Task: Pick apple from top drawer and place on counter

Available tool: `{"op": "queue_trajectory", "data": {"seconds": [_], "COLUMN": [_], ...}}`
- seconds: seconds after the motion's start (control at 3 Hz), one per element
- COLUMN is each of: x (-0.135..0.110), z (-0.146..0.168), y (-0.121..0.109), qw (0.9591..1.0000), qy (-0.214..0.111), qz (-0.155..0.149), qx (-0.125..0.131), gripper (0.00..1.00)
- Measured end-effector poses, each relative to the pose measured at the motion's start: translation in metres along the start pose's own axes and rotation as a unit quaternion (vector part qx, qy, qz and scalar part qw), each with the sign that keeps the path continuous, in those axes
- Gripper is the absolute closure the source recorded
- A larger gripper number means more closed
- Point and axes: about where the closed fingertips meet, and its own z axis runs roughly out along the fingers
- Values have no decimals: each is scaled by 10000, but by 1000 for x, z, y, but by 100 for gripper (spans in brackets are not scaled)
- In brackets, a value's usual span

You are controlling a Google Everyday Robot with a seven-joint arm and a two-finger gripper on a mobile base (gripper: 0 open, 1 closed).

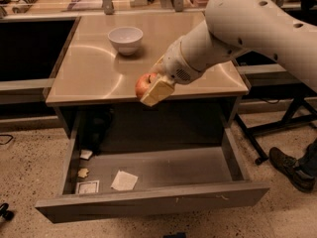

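Red with yellowish patches, the apple (pixel 143 85) is clamped in the end effector (pixel 150 89), and a beige finger (pixel 158 91) is seen pressed against its right side. Both are held in the air at the front edge of the shiny beige tabletop (pixel 91 76), above the open top drawer (pixel 188 165); whether the apple is touching the tabletop cannot be told. The white arm (pixel 237 29) is stretched in from the upper right. A white bowl (pixel 125 38) is set upright on the far part of the tabletop, well apart from the apple. The top drawer is pulled open below. On the left side of its grey floor are scattered a square of white paper (pixel 124 180), a small printed card (pixel 87 187) in the front left corner, a pale crumpled scrap (pixel 83 172) and a white scrap (pixel 86 154). A dark shape (pixel 96 133) is seen at the back left, too shadowed to be identified. A shod foot (pixel 290 167) is seen on the speckled floor at the right.
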Motion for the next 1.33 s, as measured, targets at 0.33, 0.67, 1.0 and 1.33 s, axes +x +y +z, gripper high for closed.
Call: {"op": "queue_trajectory", "data": {"seconds": [0.33,0.67,1.0,1.33], "x": [6,14,25,42], "z": [-9,-20,-28,-20], "y": [-19,-56,-92,-121], "qw": [9998,9987,9969,9945], "qy": [40,101,52,-39], "qz": [116,247,435,722], "qx": [174,428,658,759], "gripper": [100,100,100,100]}}
